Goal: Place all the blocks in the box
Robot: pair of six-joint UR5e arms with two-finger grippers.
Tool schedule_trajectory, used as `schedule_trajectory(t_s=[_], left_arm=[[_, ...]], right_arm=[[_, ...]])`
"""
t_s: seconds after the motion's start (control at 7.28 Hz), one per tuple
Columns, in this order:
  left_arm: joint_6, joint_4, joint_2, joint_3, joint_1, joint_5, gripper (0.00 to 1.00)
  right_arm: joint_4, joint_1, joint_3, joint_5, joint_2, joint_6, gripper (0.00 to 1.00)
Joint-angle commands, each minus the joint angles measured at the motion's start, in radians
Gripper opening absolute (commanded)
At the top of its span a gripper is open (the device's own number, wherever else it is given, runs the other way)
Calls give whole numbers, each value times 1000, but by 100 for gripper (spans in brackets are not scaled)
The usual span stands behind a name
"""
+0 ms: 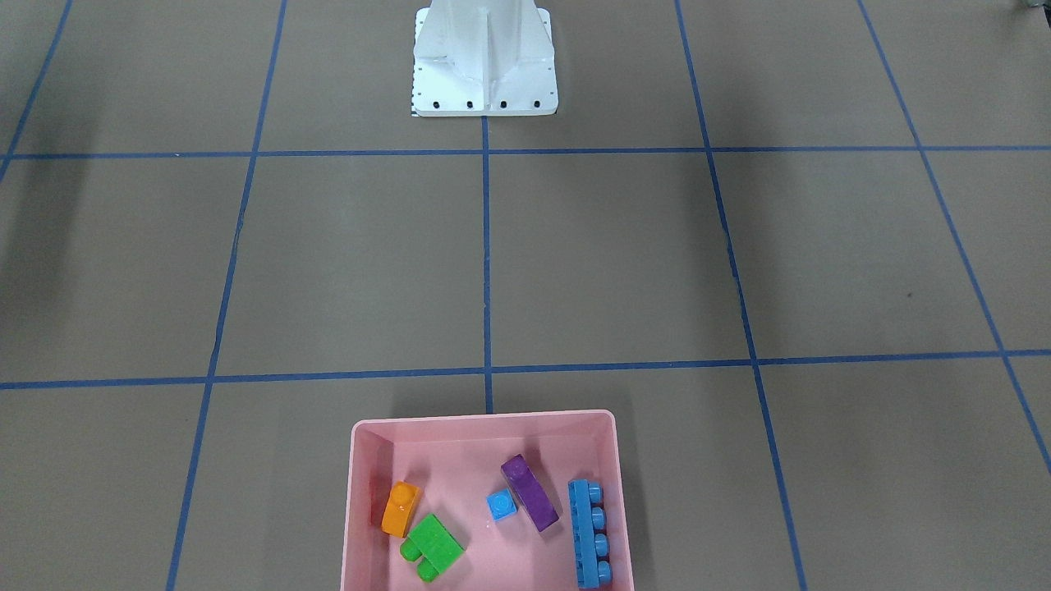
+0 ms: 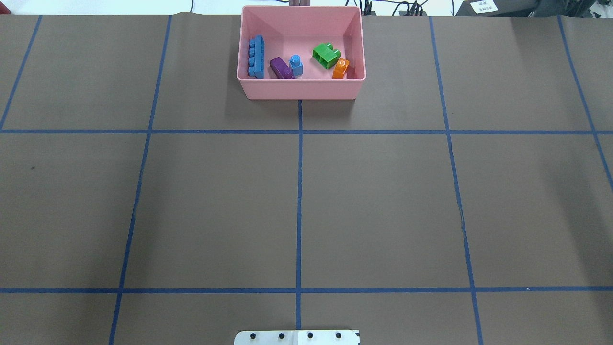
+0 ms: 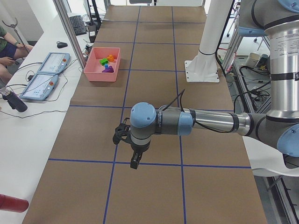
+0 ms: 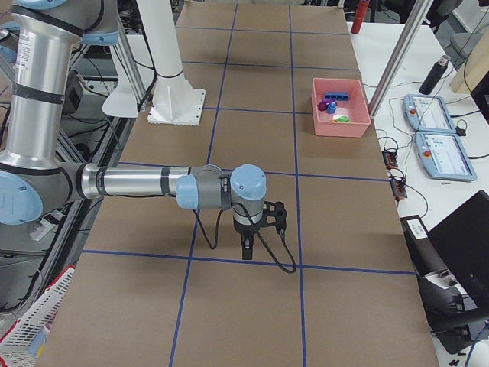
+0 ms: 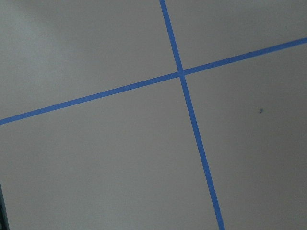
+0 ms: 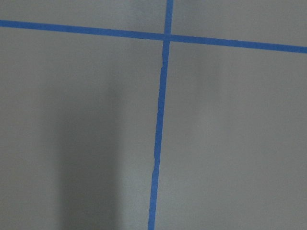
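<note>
Blocks (image 2: 295, 64), all five, lie inside the pink box (image 2: 301, 91) at the table's far middle, about equally distant from my left claw (image 3: 135, 163) and right claw (image 4: 246, 251); whether either is wide or narrow I cannot tell.

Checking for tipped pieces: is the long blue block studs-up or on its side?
On its side: the long blue block lies inside the box, its four studs pointing sideways at the adjacent wall.

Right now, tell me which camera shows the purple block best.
The front-facing view: the purple block lies large and unobstructed in the pink box. Overhead shows it smaller; both side views show a tiny speck; the wrist cameras show only taped table.
</note>
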Motion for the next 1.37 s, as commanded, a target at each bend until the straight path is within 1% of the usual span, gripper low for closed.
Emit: schedule_trajectory(t_s=[0.0,0.96,1.24], left_arm=[[2,-1,3,-4,0,1,100],[2,0,1,-6,0,1,100],[2,0,1,-6,0,1,100]], right_arm=[[0,1,6,6,-1,7,100],[2,0,9,6,5,12,100],[2,0,43,6,8,21,100]])
